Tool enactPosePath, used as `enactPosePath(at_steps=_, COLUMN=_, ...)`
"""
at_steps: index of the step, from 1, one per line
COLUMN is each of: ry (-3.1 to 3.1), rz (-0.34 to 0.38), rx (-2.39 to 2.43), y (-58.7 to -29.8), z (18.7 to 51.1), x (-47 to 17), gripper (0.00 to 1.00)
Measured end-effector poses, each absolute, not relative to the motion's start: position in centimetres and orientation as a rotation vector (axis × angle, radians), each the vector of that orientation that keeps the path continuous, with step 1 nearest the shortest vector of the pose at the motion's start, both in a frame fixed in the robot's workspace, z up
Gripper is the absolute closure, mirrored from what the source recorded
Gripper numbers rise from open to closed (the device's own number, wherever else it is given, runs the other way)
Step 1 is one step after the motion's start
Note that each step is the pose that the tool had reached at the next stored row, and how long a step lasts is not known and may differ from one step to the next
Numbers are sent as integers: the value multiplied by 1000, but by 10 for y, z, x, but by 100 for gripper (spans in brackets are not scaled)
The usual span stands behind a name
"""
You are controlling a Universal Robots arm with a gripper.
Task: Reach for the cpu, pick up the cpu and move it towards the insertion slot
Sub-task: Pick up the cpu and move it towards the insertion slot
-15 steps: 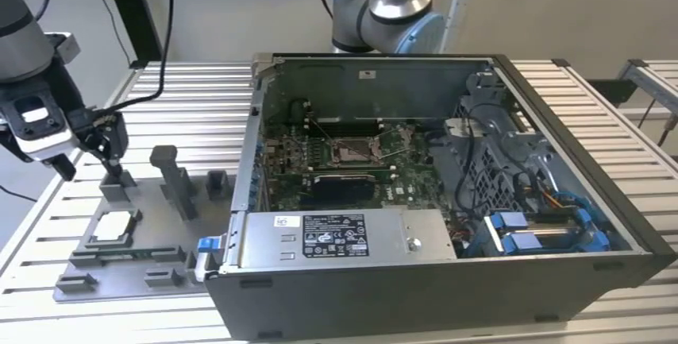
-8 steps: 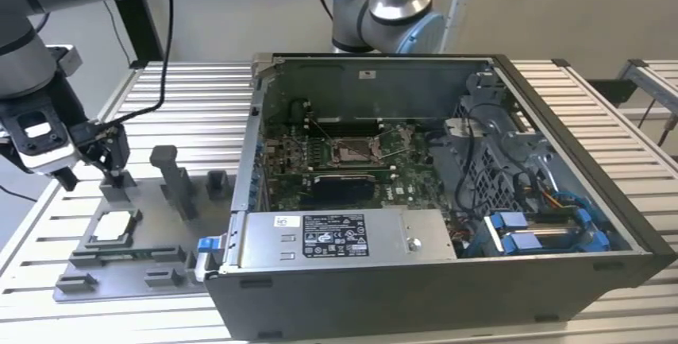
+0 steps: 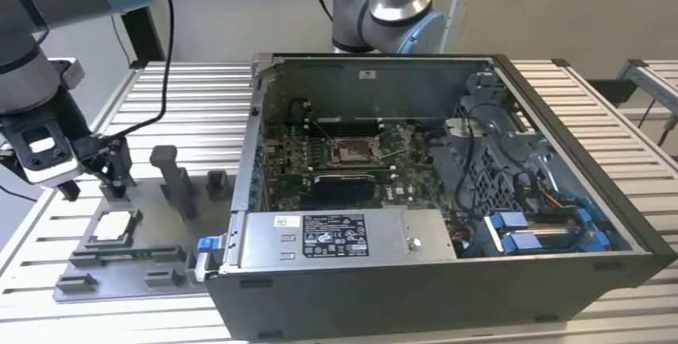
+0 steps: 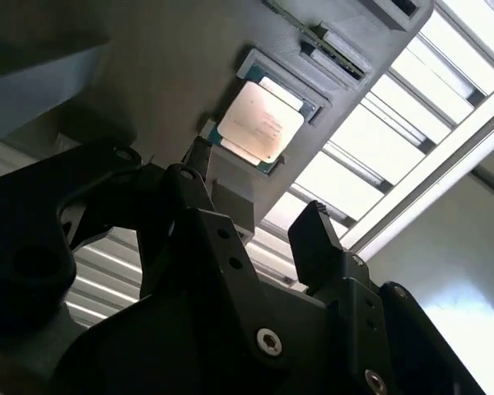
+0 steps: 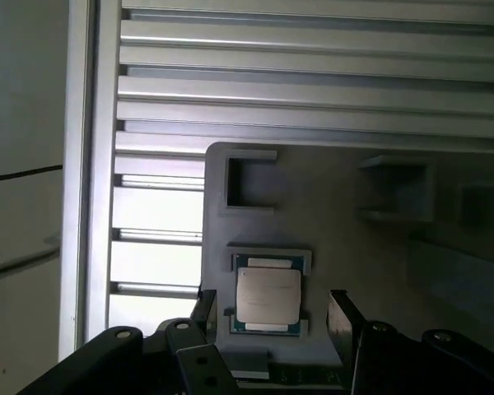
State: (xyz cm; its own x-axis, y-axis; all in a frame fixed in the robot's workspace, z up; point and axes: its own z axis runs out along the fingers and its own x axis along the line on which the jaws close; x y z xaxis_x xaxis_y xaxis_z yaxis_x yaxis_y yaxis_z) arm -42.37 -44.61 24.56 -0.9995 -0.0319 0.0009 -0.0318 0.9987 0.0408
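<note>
The cpu (image 3: 114, 227) is a small silvery square chip lying flat in a recess of the grey fixture plate (image 3: 159, 257), at the exterior view's left, outside the computer case. My gripper (image 3: 94, 181) hangs above the plate, just over and behind the chip. In both wrist views the cpu (image 4: 259, 123) (image 5: 267, 296) lies between and beyond the two black fingers (image 5: 341, 317), which stand apart, with nothing held between them. The insertion slot (image 3: 355, 149) is the metal-framed socket on the green board inside the open case.
The open computer case (image 3: 445, 280) fills the middle and right of the slatted metal table (image 3: 190, 98). Grey fixture posts (image 3: 173, 181) rise from the plate between the gripper and the case wall. A second robot arm's base (image 3: 383, 10) stands behind the case.
</note>
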Motion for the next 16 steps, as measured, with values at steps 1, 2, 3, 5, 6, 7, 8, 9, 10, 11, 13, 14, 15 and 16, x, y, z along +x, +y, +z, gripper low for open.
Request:
enactPosePath(at_steps=1, ry=-3139, rz=-64, rx=50, y=-447, z=244, x=-424, gripper=0)
enactPosePath(at_steps=2, ry=-3139, rz=-64, rx=50, y=-448, z=242, x=-424, gripper=0)
enactPosePath(at_steps=3, ry=-3139, rz=-64, rx=50, y=-449, z=240, x=-424, gripper=0)
enactPosePath(at_steps=5, ry=-3139, rz=-64, rx=50, y=-450, z=237, x=-424, gripper=0)
enactPosePath(at_steps=6, ry=-3139, rz=-64, rx=50, y=-450, z=235, x=-424, gripper=0)
enactPosePath(at_steps=7, ry=-3139, rz=-64, rx=50, y=-450, z=233, x=-424, gripper=0)
enactPosePath(at_steps=8, ry=-3139, rz=-64, rx=50, y=-451, z=231, x=-424, gripper=0)
enactPosePath(at_steps=9, ry=-3139, rz=-64, rx=50, y=-451, z=229, x=-424, gripper=0)
enactPosePath(at_steps=10, ry=-3139, rz=-64, rx=50, y=-451, z=228, x=-424, gripper=0)
enactPosePath(at_steps=11, ry=-3139, rz=-64, rx=50, y=-451, z=226, x=-424, gripper=0)
enactPosePath(at_steps=13, ry=-3139, rz=-64, rx=50, y=-451, z=222, x=-424, gripper=0)
enactPosePath(at_steps=14, ry=-3139, rz=-64, rx=50, y=-451, z=221, x=-424, gripper=0)
enactPosePath(at_steps=15, ry=-3139, rz=-64, rx=50, y=-451, z=219, x=-424, gripper=0)
enactPosePath(at_steps=16, ry=-3139, rz=-64, rx=50, y=-451, z=217, x=-424, gripper=0)
